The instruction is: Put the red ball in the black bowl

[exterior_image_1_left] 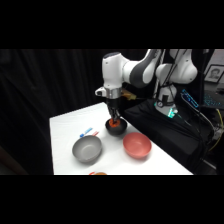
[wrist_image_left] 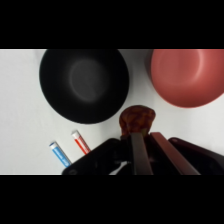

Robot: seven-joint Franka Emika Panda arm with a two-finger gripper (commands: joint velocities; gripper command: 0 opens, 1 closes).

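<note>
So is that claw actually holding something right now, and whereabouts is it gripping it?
Yes: the claw holds the red ball at its fingertips, pinched by its lower part, beside the black bowl.

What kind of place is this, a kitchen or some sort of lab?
Most likely a robotics lab, not a kitchen. A white robot arm reaches over a bare white table backed by black curtains, with cabled equipment beside it, and only toy-like props: bowls, markers and a red ball.
</note>
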